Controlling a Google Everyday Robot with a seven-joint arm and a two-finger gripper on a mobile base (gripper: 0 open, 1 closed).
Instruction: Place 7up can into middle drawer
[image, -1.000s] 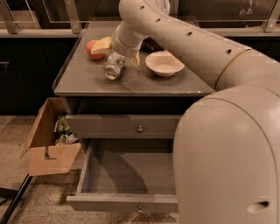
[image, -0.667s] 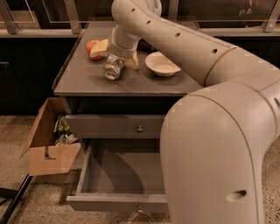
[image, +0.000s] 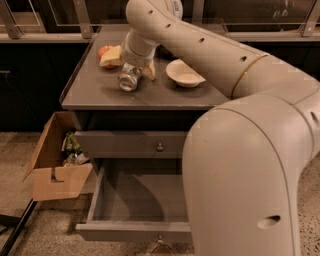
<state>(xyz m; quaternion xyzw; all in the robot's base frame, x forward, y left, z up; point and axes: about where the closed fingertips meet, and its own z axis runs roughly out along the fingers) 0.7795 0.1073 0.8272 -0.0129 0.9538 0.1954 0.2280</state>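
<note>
The 7up can (image: 128, 79) lies on its side on the grey cabinet top (image: 100, 95), its open end facing me. My gripper (image: 131, 67) reaches down over the can from the right. One pale finger (image: 149, 71) is on the can's right and the other (image: 113, 57) on its left near the apple. The fingers stand wider than the can, so the gripper is open around it. The middle drawer (image: 131, 231) is pulled out below, and its flat box holds nothing.
A red apple (image: 103, 51) sits left of the can and a white bowl (image: 184, 73) to its right. The upper drawer (image: 127, 145) is closed. An open cardboard box (image: 55, 170) with litter stands on the floor at left. My arm's large body fills the right side.
The arm has shifted slightly left in the view. The can still lies in the same spot on the cabinet top, and the gripper stays over it.
</note>
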